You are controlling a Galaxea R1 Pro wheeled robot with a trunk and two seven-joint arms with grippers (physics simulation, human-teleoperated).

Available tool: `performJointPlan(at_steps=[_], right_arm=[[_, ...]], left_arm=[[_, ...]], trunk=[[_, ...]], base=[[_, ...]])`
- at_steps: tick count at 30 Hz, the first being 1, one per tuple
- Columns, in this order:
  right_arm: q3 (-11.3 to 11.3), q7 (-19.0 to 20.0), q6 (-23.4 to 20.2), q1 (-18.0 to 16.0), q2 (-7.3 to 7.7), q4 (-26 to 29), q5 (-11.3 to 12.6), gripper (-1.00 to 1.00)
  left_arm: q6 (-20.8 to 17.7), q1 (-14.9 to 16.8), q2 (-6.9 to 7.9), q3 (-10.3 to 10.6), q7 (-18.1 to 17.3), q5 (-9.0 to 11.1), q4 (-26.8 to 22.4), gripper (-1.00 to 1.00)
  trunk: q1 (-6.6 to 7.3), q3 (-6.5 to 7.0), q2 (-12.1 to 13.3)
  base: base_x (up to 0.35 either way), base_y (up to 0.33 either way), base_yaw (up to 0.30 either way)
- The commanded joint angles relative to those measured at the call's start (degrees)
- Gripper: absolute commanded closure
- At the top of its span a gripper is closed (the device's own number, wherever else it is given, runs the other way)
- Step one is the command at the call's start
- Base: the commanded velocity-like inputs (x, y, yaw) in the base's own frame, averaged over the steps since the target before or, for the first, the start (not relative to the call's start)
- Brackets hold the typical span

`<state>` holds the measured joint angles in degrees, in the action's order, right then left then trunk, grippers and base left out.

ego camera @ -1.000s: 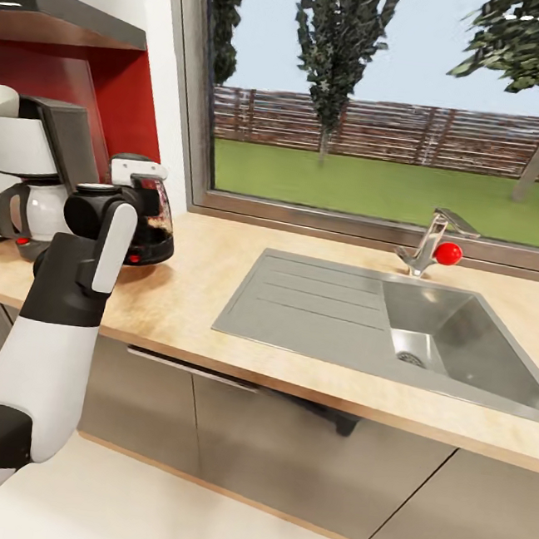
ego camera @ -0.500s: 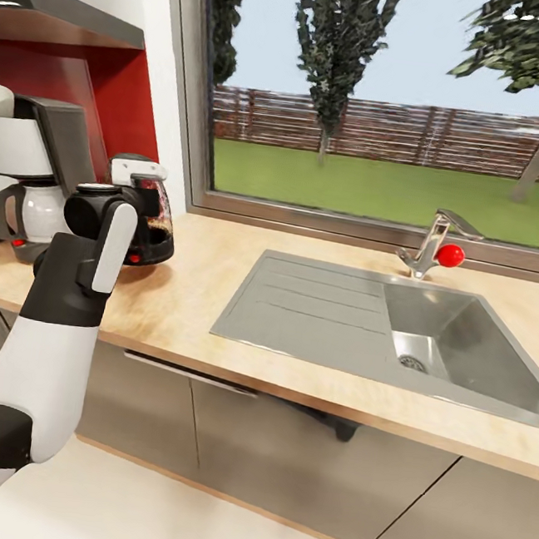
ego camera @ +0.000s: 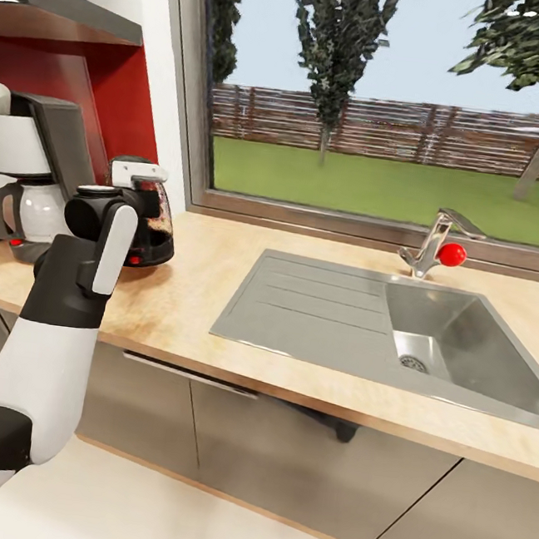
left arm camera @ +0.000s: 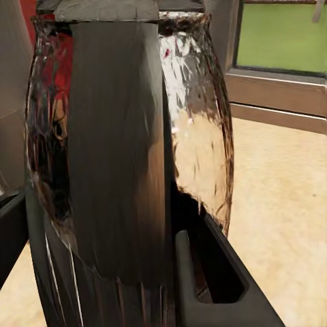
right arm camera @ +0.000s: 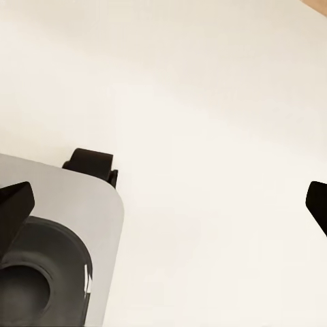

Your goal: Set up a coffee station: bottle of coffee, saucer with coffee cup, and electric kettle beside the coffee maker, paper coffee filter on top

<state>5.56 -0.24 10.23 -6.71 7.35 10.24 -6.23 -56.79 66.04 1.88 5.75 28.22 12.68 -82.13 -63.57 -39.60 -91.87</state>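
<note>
the electric kettle stands on the kitchen countertop, just right of the coffee maker. glass, so likely heavy, slick and fragile; its black handle is the safest hold. the left gripper sits against it, grip unclear. the right gripper's fingers are spread over floor. the coffee maker is cut off at the left.

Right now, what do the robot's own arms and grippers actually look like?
The left arm has smooth white shells with black joint segments and a rounded black wrist carrying a white strip. The left gripper's fingers are dark, flat bars. The right gripper's fingertips are black wedges. No cables or markings show.
</note>
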Motion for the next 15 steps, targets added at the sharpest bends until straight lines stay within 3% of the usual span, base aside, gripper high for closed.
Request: performJointPlan(at_steps=[1,15], right_arm=[[0.24,-0.03,0.14,-0.02,0.03,-0.03,-0.28,-1.00],[0.24,-0.03,0.14,-0.04,0.03,-0.04,-0.28,-1.00]], left_arm=[[-0.16,0.06,0.06,0.14,0.61,0.24,-0.05,1.00],[-0.16,0.06,0.09,0.15,0.61,0.24,-0.05,1.00]], trunk=[[0.01,-0.13,-0.03],[0.01,-1.23,-0.03]], base=[[0.000,0.000,0.000],[0.000,0.000,0.000]])
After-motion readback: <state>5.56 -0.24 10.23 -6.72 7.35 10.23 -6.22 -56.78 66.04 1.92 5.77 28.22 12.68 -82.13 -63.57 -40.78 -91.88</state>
